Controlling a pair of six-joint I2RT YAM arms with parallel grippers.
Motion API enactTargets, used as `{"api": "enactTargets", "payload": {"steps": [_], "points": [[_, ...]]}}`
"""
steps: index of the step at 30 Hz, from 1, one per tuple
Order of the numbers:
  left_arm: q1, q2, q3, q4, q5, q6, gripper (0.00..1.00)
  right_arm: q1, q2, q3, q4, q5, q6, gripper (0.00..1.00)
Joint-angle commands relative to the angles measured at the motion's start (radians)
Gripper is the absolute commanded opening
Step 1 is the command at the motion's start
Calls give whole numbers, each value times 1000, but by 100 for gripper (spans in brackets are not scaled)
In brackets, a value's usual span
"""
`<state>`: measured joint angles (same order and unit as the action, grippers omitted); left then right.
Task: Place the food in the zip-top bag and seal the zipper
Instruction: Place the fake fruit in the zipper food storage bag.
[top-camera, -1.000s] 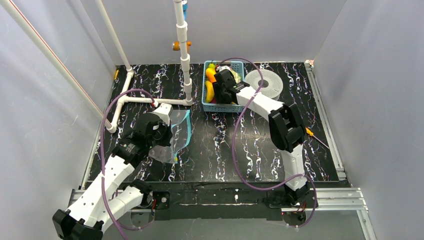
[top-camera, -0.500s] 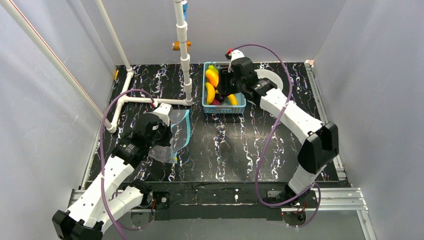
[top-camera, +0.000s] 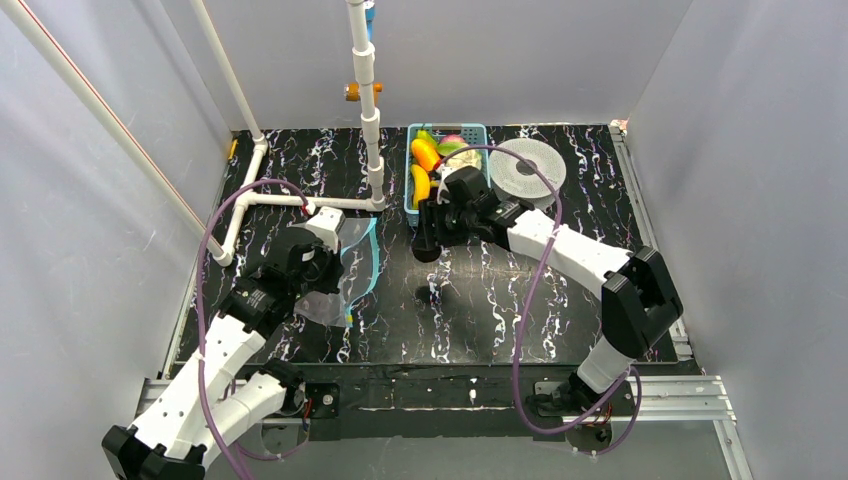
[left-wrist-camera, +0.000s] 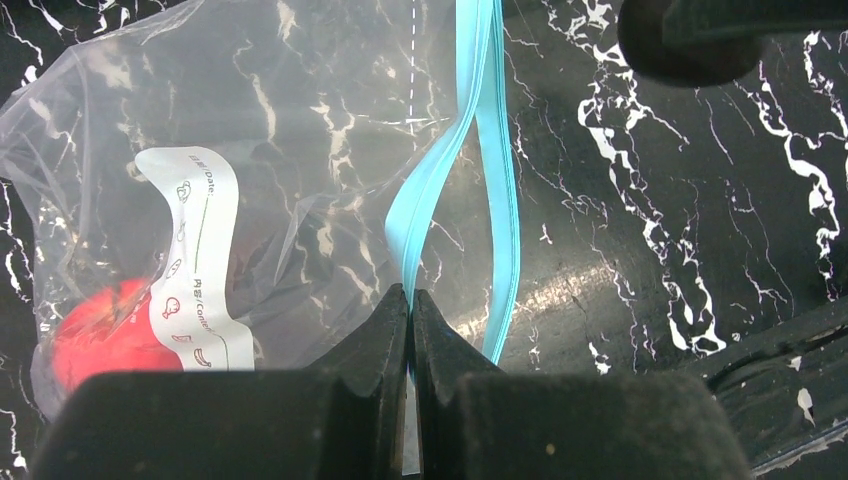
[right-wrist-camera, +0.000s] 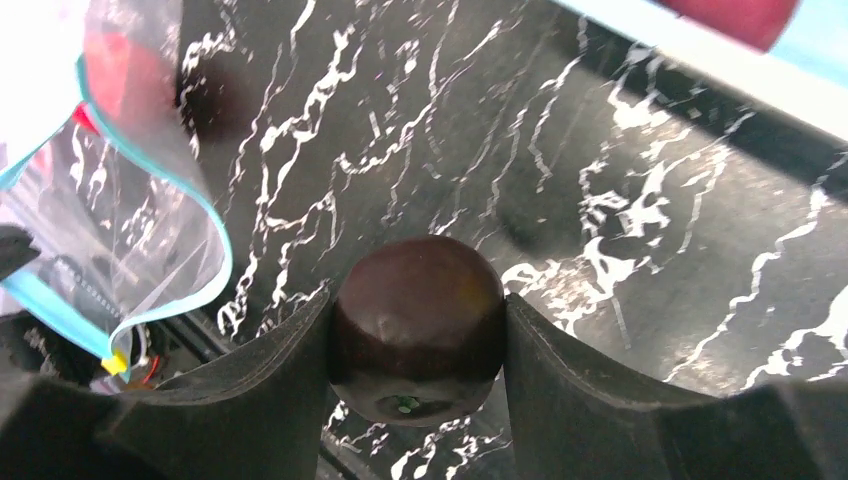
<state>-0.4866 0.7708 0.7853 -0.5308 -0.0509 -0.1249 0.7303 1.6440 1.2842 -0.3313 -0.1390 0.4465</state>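
Note:
The clear zip-top bag (top-camera: 345, 285) lies at the left with a red apple (left-wrist-camera: 100, 335) inside. My left gripper (left-wrist-camera: 411, 295) is shut on one lip of its pale-blue zipper (left-wrist-camera: 495, 150), so the mouth stands open toward the right. My right gripper (right-wrist-camera: 418, 300) is shut on the dark purple eggplant (right-wrist-camera: 418, 325) and holds it above the table between the basket and the bag (right-wrist-camera: 140, 200). In the top view the eggplant (top-camera: 427, 247) hangs under that gripper (top-camera: 428, 235). A yellow banana (top-camera: 421, 185) and other toy food lie in the basket.
The light-blue basket (top-camera: 481, 130) stands at the back middle, with a white round disc (top-camera: 527, 167) to its right. White PVC pipes (top-camera: 370, 110) rise at the back left and run along the table (top-camera: 280, 199) behind the bag.
My right gripper has come out of the basket with the eggplant and moved forward and left toward the bag. The left gripper and the bag have not moved.

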Motion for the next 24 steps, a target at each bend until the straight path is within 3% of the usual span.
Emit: {"api": "enactTargets", "payload": {"steps": [1,5,10,24], "points": [[-6,10,56,-45,12,42,0,49,-73,-13,55,-43,24,1],[-6,-19,-2,-11,4,18,0,92,-84,-7,62,-41,27,1],[-7,-36,-5,-20,-50,24,0,141,-74,39,46,-38,18,1],[-7,-21,-4,-25,-35,22,0,246,-65,127,47,-44,26,1]]}}
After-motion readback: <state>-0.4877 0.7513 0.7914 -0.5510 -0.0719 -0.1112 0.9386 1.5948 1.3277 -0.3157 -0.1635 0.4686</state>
